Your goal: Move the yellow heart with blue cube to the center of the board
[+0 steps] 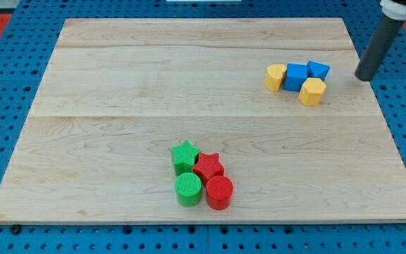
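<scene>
The yellow heart (275, 77) lies touching the blue cube (295, 76) toward the view's left of my tip (364, 76), with the cube between heart and tip. A second blue block (318, 70) and a yellow hexagonal block (313, 92) crowd the cube's near side. My tip, a bare rod with no hand to open or close, stands apart, holding nothing. The counter's (118, 85) centre lies farther left and lower, so a push from here probably drags the whole cluster.

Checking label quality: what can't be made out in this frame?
- The rod: upper part cut off by the view's top edge; my tip shows, right of the blue blocks.
- Which yellow block is the heart: too small to tell.
- Blue cube: partly hidden by yellow block.
</scene>
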Tool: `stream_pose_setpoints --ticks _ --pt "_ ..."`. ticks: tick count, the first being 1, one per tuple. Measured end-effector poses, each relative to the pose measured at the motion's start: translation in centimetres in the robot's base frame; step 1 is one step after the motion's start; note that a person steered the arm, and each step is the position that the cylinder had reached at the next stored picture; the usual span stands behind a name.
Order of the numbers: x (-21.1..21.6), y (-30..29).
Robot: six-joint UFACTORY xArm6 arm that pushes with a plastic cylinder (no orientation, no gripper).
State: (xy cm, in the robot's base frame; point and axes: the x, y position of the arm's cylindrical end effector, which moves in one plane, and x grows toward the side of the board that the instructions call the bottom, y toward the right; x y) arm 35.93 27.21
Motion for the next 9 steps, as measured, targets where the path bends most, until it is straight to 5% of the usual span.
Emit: stream_pose_setpoints --ticks 7,9 --pt "4.3 -32.5" --pt "2.4 -40.1"
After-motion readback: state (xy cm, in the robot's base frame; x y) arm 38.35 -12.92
